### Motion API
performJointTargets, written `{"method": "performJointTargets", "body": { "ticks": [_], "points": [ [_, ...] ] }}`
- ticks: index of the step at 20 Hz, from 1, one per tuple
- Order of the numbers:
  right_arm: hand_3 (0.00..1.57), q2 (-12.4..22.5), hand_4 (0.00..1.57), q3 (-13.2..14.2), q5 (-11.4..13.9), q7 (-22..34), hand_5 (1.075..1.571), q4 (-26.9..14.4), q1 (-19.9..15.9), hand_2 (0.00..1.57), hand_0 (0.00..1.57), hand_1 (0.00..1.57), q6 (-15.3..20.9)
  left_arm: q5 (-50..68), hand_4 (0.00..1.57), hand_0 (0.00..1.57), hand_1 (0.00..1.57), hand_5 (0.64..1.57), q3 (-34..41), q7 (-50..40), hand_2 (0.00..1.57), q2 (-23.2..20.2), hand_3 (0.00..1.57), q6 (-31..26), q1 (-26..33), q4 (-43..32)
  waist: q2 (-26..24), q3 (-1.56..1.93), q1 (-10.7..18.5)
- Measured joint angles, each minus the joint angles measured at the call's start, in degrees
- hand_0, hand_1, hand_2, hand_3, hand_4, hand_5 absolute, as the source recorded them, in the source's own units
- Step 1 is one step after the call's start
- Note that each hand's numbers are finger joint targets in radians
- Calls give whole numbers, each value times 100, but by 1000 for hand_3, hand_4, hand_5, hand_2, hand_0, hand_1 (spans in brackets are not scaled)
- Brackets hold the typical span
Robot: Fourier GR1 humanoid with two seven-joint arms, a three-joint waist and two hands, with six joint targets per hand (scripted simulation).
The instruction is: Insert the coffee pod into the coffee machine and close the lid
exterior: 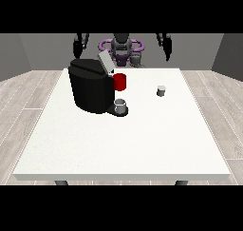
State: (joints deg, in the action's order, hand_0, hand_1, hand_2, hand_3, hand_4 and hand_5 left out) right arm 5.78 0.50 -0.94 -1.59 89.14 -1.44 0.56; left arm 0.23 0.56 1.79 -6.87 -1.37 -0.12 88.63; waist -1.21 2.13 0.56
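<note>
Grey-black torso (122,49) with purple rings, black arms.

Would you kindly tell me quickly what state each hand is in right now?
Hand at the view's left: raised, holding nothing; fingers cannot be told.
Hand at the view's right: raised, holding nothing; fingers cannot be told.

Black coffee machine (90,86) at table's left, lid (105,62) up (tilted); small grey pod (161,91) upright, well apart.

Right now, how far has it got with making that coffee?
Nothing looks done yet. The coffee pod sits alone on the white table, right of the coffee machine, whose lid stands open. Both hands hang raised behind the table, holding nothing. Left: grasp pod, insert it, close lid.
</note>
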Motion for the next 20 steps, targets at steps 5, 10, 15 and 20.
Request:
{"method": "performJointTargets", "body": {
  "ticks": [5,10,15,20],
  "points": [
    [0,-42,128,-48,7,32,1571,-104,149,0,0,0,-54,213,273,0,0,1571,139,237,0,-82,0,-249,-26,24,-36,-152,-23],
    [0,-192,181,268,-47,-214,1571,-125,218,0,0,0,312,443,264,0,0,1571,265,716,0,-122,0,-564,104,-21,-77,-195,-66],
    [0,-324,169,324,-75,-541,1571,-183,218,0,0,0,460,143,0,0,0,1571,418,911,0,-510,0,-687,-97,-244,61,-207,-178],
    [0,-401,168,213,-50,-384,1571,17,60,0,0,0,526,-52,0,0,0,1571,696,623,0,-956,0,-734,-626,-704,210,-211,-429]
  ]
}}
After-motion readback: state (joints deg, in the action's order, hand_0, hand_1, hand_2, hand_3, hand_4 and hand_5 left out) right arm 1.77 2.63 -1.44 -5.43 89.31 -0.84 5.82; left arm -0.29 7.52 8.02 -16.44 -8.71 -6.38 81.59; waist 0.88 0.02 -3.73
